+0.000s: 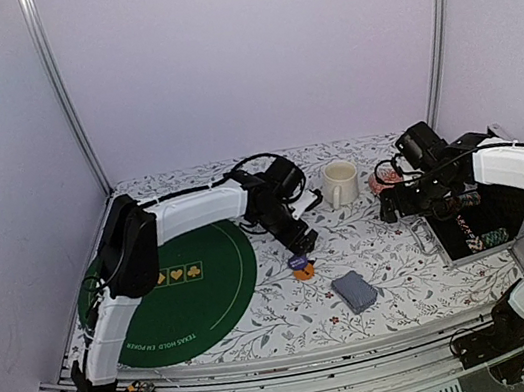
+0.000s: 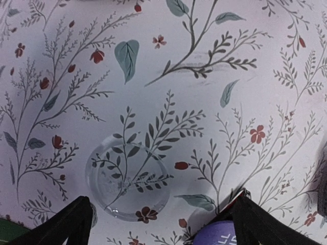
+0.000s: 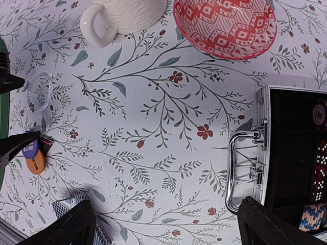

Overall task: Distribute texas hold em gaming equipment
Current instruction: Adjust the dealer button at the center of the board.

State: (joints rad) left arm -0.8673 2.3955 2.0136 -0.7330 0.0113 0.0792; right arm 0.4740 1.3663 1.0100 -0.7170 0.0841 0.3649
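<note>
A clear disc (image 2: pixel 127 176) lies flat on the floral cloth just ahead of my left gripper (image 2: pixel 163 232), which hangs open above it with nothing between its fingers. A purple disc (image 2: pixel 225 236) sits beside the right finger, on a black-and-red marker (image 2: pixel 240 198). From above, the left gripper (image 1: pixel 303 242) is just behind the purple disc (image 1: pixel 299 261) and the orange button (image 1: pixel 303 273). A grey-blue deck of cards (image 1: pixel 354 291) lies nearer the front. My right gripper (image 3: pixel 166 229) is open and empty over bare cloth, with the cards (image 3: pixel 71 209) by its left finger and striped chips (image 3: pixel 311 217) in the case.
A cream mug (image 1: pixel 340 182) and a red-patterned dish (image 1: pixel 384 179) stand at the back. An open metal case (image 1: pixel 481 228) with a chrome handle (image 3: pixel 245 168) lies at the right. A round green felt mat (image 1: pixel 173 293) covers the left of the table.
</note>
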